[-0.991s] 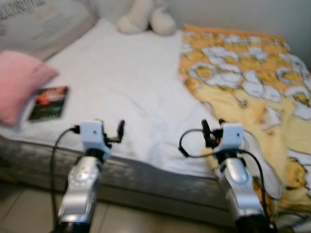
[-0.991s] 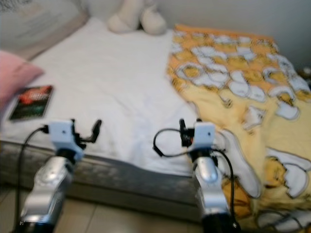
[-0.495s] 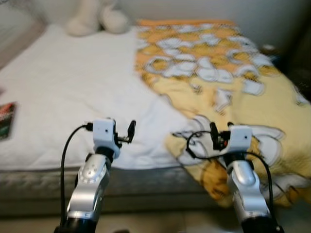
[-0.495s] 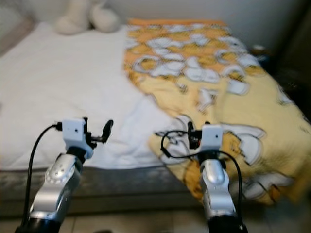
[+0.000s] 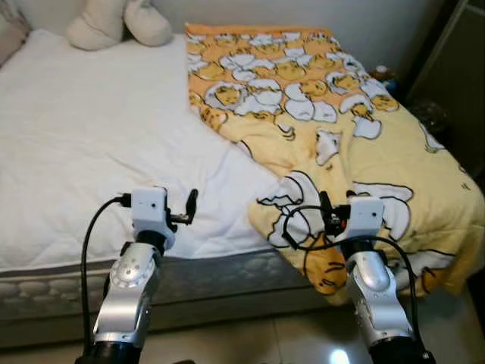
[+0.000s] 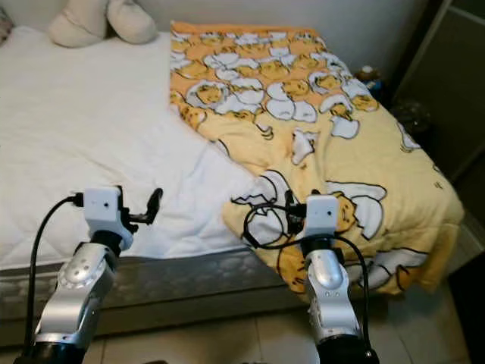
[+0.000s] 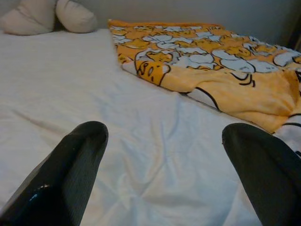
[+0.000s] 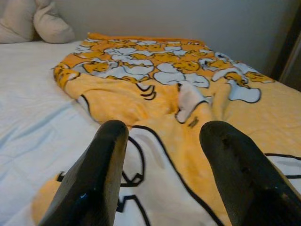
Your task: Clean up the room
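Both grippers, left gripper (image 5: 189, 206) and right gripper (image 5: 324, 214), hover open-fingered and empty over the bed's edge (probably lining up on the rumpled yellow blanket (image 5: 333, 129)).

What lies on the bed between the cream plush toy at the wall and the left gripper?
Bare white sheet, in the left eye view, between the plush toy and the left gripper.

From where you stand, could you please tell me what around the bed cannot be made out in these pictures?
- Cream plush toy: cut off by the top edge of the head views.
- Small items beside the dark cabinet: too small and dim to identify.
- Sheet beneath the yellow blanket: hidden by the blanket.
- Floor beyond the blanket's hanging corner: shadowed.
- Left gripper and right gripper: fingers apart, holding nothing.
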